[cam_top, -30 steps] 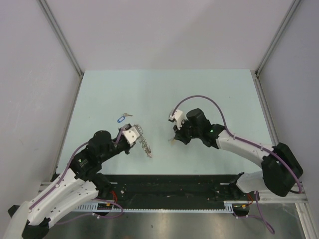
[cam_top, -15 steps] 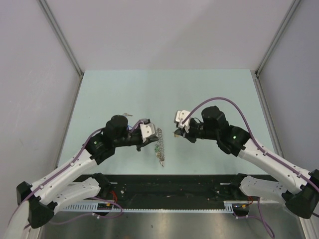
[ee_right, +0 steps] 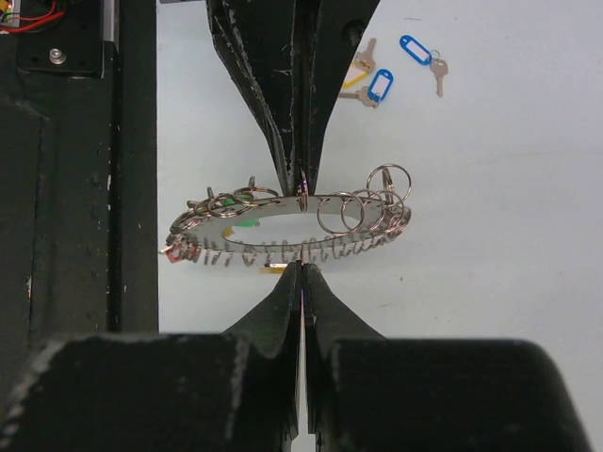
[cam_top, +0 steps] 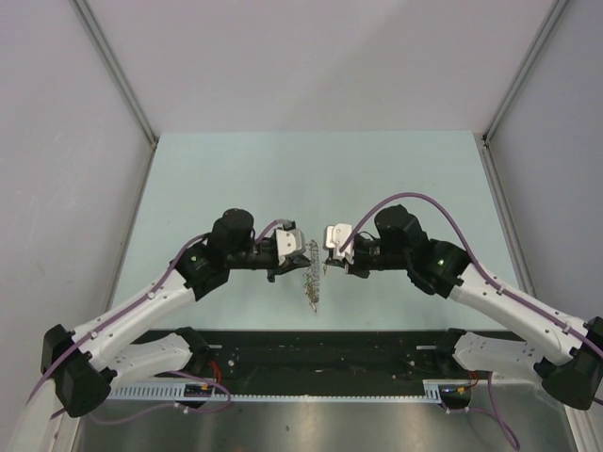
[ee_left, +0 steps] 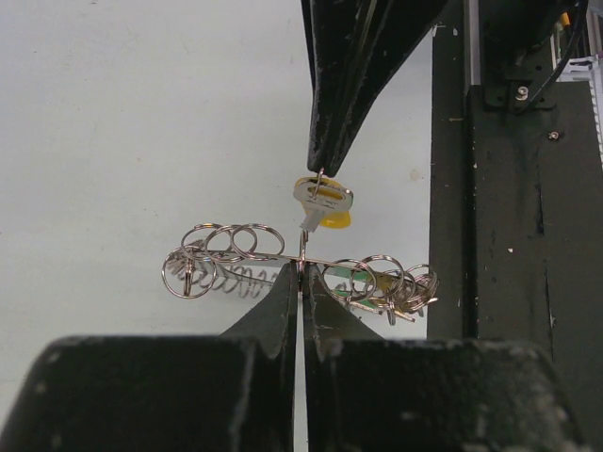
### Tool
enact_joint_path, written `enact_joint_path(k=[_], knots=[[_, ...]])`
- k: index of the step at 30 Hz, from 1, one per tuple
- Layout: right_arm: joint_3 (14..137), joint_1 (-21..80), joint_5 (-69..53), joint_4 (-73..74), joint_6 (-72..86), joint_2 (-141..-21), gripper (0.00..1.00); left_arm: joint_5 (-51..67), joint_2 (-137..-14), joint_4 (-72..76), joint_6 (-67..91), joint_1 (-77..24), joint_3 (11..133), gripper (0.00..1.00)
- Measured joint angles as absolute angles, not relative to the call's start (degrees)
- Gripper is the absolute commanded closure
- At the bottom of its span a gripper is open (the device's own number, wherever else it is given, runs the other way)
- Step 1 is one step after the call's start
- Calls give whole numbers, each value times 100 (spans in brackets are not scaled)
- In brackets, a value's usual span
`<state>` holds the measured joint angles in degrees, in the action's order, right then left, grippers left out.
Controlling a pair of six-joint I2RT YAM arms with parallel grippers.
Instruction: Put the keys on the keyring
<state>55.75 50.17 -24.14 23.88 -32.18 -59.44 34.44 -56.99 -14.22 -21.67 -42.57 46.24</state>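
**Both claws clenched, meeting tip to tip at the keyring**

The left claw [ee_left: 301, 275] is clenched, its two black fingers pressed together on the thin metal band of the keyring [ee_right: 283, 209]. It grips the band at about the middle of the near side. The ring runs crosswise in front of it, with small wire loops and silver keys bunched toward both ends. Small green and red bits show among the keys.

The right claw [ee_right: 302, 273] faces it from the other side, also clenched. It pinches the yellow-tagged key [ee_left: 323, 195] by the little wire loop at its head. The key hangs from the tips with its blade pointing at the keyring's band. The blade reaches the band just beside the left claw's grip; I cannot tell whether it is threaded on or only touching.

In the overhead view the two claws meet near the middle of the pale green bench [cam_top: 236, 169], toward its near half. The keyring shows there edge-on, as a thin grey cluster between the claw tips.

In the right wrist view, three more keys lie on the bench behind the left claw, well apart from the ring. There are two blue-tagged keys [ee_right: 415, 49], one farther out than the other, and a yellow-tagged key [ee_right: 358, 66] just beside the nearer blue one.
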Motion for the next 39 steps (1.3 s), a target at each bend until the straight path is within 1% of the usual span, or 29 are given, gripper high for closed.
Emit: enact_joint_path(k=[11, 39], knots=[[5575, 5061, -2543, 2329, -3223, -6049, 100, 3529, -5349, -1378, -2416, -4257, 4237, 100], [5621, 5203, -2790, 2038, -3199, -6292, 100, 3564, -5280, -1256, -2600, -4257, 4193, 100]])
